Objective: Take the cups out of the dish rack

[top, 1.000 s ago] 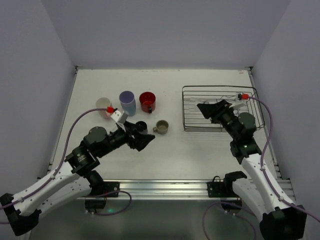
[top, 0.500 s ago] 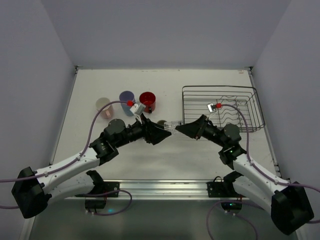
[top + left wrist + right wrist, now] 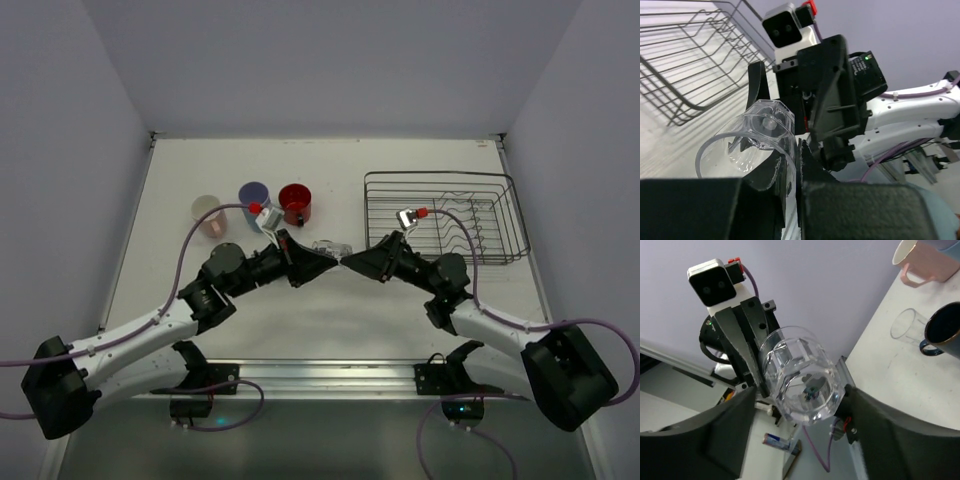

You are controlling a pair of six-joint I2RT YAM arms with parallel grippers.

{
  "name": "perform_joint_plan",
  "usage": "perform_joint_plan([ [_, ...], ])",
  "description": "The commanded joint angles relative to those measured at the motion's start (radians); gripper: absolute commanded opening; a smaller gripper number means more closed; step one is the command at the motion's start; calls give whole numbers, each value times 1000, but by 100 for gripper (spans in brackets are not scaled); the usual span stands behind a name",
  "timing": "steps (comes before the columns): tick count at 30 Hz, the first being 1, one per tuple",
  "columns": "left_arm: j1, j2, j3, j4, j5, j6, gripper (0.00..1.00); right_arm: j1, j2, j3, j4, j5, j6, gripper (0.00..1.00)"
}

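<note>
Clear glass cup [image 3: 333, 247]: held up in mid-air, just left of dish rack [image 3: 440, 180], between the two grippers; lay on its side, mouth toward L arm.
Step (judged): handover of the glass, R arm to L arm, partway through.
L gripper [image 3: 327, 262]: pinched narrow on the glass wall/rim; wrist view showed fingers [image 3: 771, 176] clamped either side of the rim [image 3: 757, 145].
R gripper [image 3: 352, 262]: jaws stood either side of the glass base [image 3: 805, 385], partly spread; couldn't tell if the pads were touching the glass or clear of it.
Rack: no cups seen in it from top view; bare wire only, so this looked like the last one.
Cups already out, left of rack on desk [image 3: 420, 300]: pink [image 3: 207, 213], lavender [image 3: 254, 203], red [image 3: 295, 203]. R wrist view also showed a navy mug [image 3: 944, 330] and another clear tumbler [image 3: 907, 326] standing upright near the pink one.
Next move (judged): R needs to spread fully and back off toward rack w/o dragging the glass; L then carries it left and sets it down upright.
Room: open desk in front of the cup row and left of rack; row itself tight, so drop spot should sit nearer the arms.
Edges: rack's left wall close behind R gripper; desk's left edge well away from cups.
Risk: thin rim grip, glass could twist or slip.
</note>
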Motion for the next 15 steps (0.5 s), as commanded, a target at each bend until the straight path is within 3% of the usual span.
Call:
perform_joint_plan([
  [1, 0, -83, 45, -101, -124, 112, 0, 20, -15, -23, 50, 27, 0, 87],
  [3, 0, -117, 83, -289, -245, 161, 0, 18, -77, -17, -20, 66, -55, 99],
  [8, 10, -133, 272, -825, -606, 295, 0, 20, -263, 41, -431, 170, -242, 99],
  [10, 26, -87, 347, -1005, -665, 312, 0, 20, -361, 60, -607, 237, -350, 99],
  [15, 106, -9, 402, -1187, -716, 333, 0, 18, -501, 84, -840, 341, -508, 99],
])
